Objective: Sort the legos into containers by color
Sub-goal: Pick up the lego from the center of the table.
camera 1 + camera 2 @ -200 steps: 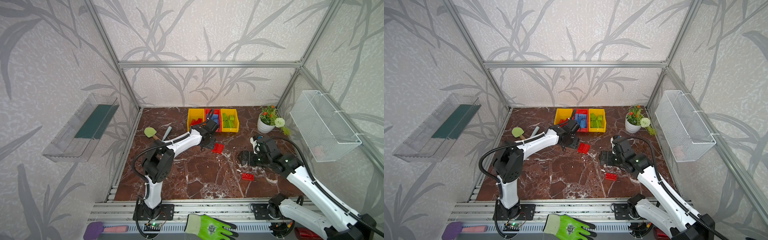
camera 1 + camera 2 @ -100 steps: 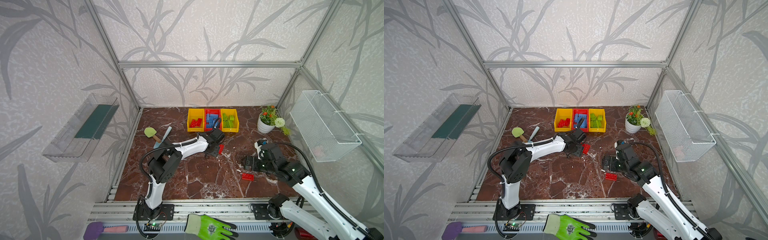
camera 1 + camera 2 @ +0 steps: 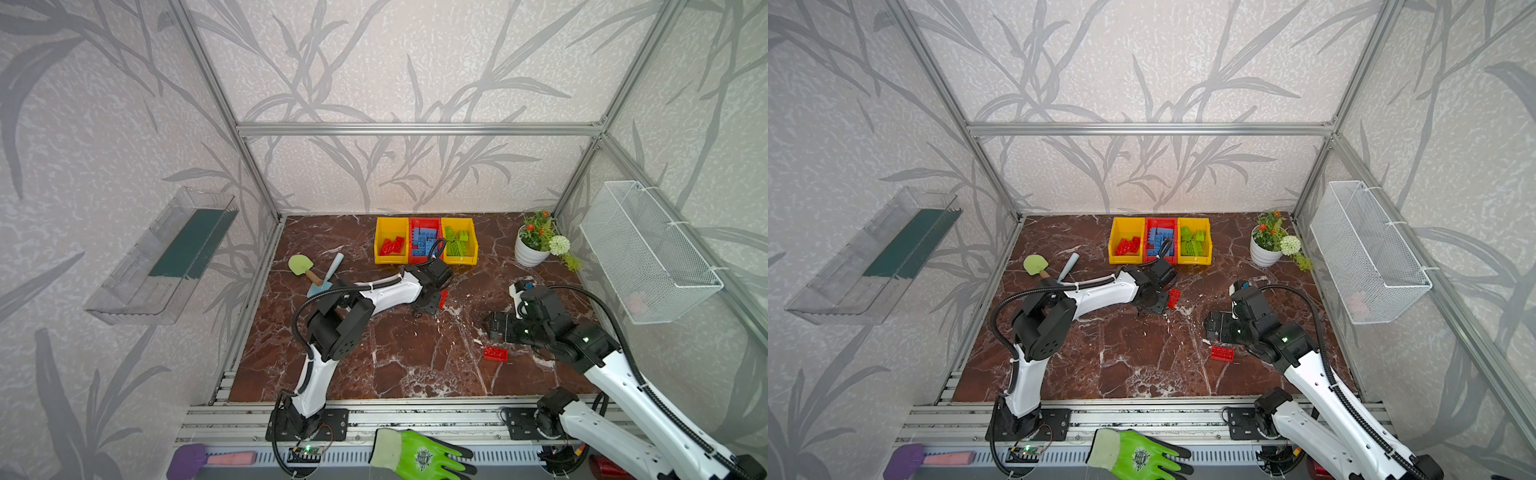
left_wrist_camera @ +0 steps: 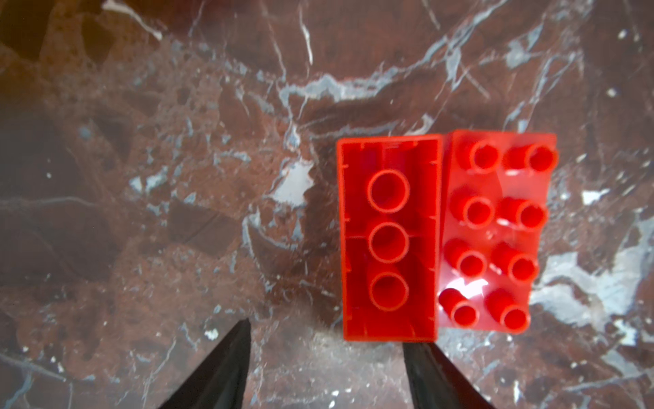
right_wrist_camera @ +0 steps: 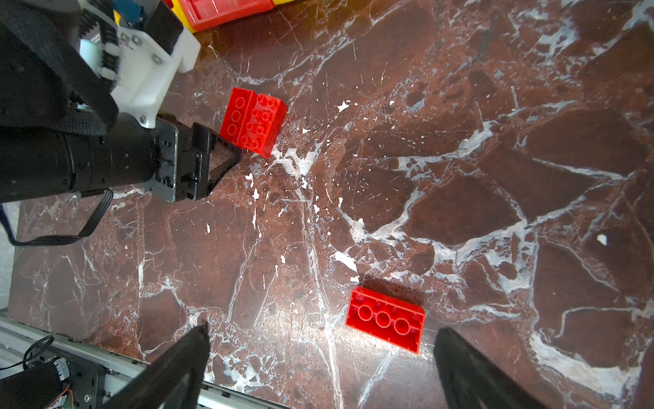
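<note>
Mostly hidden under the left gripper [image 3: 430,306] in a top view, two touching red legos [image 3: 444,299] show only an edge. Left arm stretches low toward the containers [image 3: 390,261], jaws apart, empty. Right gripper [image 5: 322,328], jaws wide, hangs near another red lego [image 5: 385,320].

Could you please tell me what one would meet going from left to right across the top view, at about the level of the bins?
clear wall tray → green toy spade → yellow bin of red legos → red bin of blue legos → yellow bin of green legos → potted plant → white wire basket
</note>
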Action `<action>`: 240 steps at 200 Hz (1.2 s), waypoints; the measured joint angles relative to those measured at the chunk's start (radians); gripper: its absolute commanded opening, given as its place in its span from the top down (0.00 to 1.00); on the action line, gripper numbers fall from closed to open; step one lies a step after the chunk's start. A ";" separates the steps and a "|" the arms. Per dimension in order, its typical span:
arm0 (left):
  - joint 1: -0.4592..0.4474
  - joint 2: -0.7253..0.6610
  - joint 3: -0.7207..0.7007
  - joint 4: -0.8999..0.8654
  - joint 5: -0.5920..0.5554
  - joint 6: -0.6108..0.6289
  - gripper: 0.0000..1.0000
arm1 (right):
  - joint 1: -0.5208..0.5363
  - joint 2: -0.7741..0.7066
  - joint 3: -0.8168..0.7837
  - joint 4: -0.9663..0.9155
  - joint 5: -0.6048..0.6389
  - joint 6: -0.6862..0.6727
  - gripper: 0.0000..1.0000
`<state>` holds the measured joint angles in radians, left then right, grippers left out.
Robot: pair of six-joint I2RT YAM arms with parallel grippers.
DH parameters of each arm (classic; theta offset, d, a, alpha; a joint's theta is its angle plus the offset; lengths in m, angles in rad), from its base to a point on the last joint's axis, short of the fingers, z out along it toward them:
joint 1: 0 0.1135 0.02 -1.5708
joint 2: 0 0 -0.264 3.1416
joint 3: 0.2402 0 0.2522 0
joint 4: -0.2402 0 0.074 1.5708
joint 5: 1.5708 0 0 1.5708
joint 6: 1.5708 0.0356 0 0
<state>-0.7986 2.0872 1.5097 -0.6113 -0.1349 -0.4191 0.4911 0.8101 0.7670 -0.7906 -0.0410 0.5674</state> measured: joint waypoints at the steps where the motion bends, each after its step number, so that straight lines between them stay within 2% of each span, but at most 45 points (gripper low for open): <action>1: 0.000 0.001 0.002 0.000 0.000 0.000 0.32 | 0.000 0.000 0.000 0.000 0.000 0.000 0.01; 132: 0.016 0.105 0.204 -0.053 0.001 0.003 0.32 | 0.000 0.008 0.000 0.000 0.018 -0.012 0.01; 240: 0.106 0.219 0.340 -0.080 0.092 -0.064 0.33 | 0.000 0.006 -0.019 0.000 0.042 -0.030 0.01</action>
<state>-0.6922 2.3062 1.8492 -0.6910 -0.0425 -0.4828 0.4911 0.8165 0.7475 -0.7910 0.0013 0.5373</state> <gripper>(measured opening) 0.674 0.990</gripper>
